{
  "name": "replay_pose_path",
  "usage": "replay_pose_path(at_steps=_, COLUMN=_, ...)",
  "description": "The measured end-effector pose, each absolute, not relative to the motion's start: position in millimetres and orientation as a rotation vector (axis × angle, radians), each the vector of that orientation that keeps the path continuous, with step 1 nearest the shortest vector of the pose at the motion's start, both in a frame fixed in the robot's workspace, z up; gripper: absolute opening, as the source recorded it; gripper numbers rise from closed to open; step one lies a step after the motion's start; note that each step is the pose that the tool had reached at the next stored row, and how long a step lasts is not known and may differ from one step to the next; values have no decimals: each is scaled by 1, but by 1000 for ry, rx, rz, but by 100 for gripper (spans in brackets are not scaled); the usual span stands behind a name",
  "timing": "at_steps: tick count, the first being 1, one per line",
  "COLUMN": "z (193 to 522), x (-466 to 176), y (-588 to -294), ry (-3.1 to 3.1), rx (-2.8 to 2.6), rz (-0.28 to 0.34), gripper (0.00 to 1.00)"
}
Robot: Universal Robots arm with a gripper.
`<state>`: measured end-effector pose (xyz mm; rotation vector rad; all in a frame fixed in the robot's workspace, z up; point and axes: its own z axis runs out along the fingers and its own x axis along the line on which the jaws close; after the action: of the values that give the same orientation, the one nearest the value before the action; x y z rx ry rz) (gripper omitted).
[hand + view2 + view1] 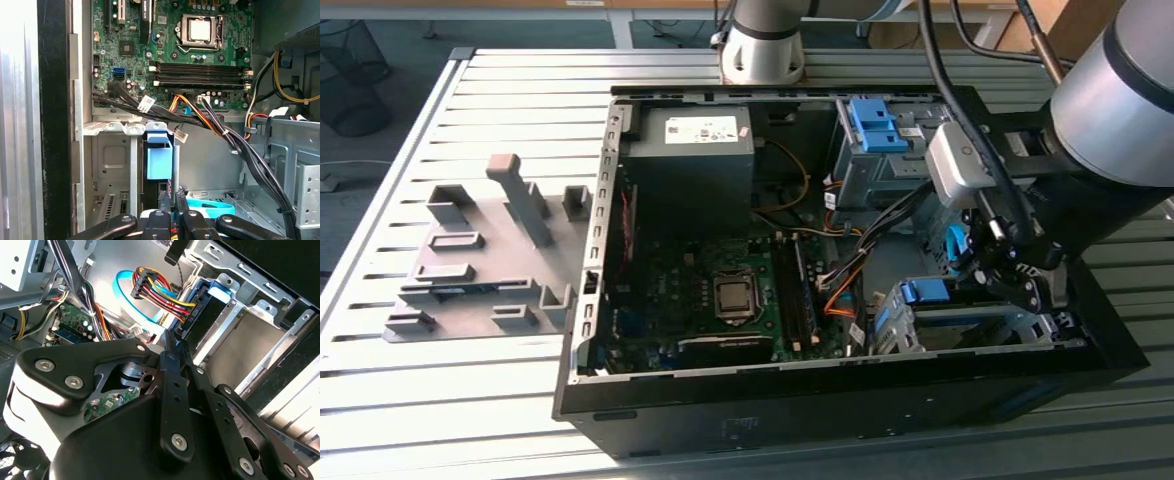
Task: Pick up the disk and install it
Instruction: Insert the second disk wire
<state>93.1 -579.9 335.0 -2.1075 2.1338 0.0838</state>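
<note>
From the exterior view I see my gripper (1017, 282) down inside the open case (720, 420), at the drive cage (961, 325) on the exterior view's right. The disk (927, 292) sits on edge in that cage, its blue rail showing, just beside the fingertips. The arm (1121, 100) reaches down steeply from above, wrist bent toward the cage.

In the second wrist view the fingers (172, 390) look drawn nearly together beside the disk's (202, 320) dark edge, with no disk between them; I judge the gripper closed and empty. A cable bundle (160, 295) plugs in right there.

In the first wrist view the disk (159, 160) stands in its slot, blue tab up, fingertips (181, 196) just beside it. Cables (210, 125) drape nearby.

My worry: the fingers could snag those cables, or a skewed disk could jam in the cage.
</note>
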Motion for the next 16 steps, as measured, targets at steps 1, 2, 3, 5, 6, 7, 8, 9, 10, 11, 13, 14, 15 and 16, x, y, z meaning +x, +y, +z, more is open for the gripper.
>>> replay_pose_path(at_steps=1, z=335, x=93, y=-580, ry=2134, rx=-2108, rz=84, gripper=16)
replay_pose_path(at_steps=2, z=334, x=94, y=-580, ry=2133, rx=-2107, rz=85, gripper=16)
replay_pose_path(at_steps=3, z=334, x=94, y=-580, ry=2133, rx=-2107, rz=85, gripper=16)
replay_pose_path(at_steps=5, z=333, x=95, y=-580, ry=2133, rx=-2106, rz=87, gripper=16)
replay_pose_path(at_steps=6, z=333, x=95, y=-580, ry=2132, rx=-2106, rz=87, gripper=16)
replay_pose_path(at_steps=7, z=332, x=95, y=-580, ry=2132, rx=-2106, rz=87, gripper=16)
replay_pose_path(at_steps=8, z=332, x=95, y=-580, ry=2132, rx=-2106, rz=87, gripper=16)
replay_pose_path(at_steps=9, z=332, x=95, y=-580, ry=2132, rx=-2106, rz=87, gripper=16)
replay_pose_path(at_steps=10, z=331, x=95, y=-580, ry=2132, rx=-2106, rz=88, gripper=16)
replay_pose_path(at_steps=11, z=331, x=95, y=-580, ry=2132, rx=-2106, rz=87, gripper=16)
replay_pose_path(at_steps=13, z=331, x=95, y=-580, ry=2132, rx=-2106, rz=87, gripper=16)
replay_pose_path(at_steps=14, z=331, x=95, y=-580, ry=2132, rx=-2106, rz=87, gripper=16)
replay_pose_path(at_steps=15, z=331, x=95, y=-580, ry=2132, rx=-2106, rz=87, gripper=16)
replay_pose_path(at_steps=16, z=331, x=95, y=-580, ry=2132, rx=-2106, rz=87, gripper=16)
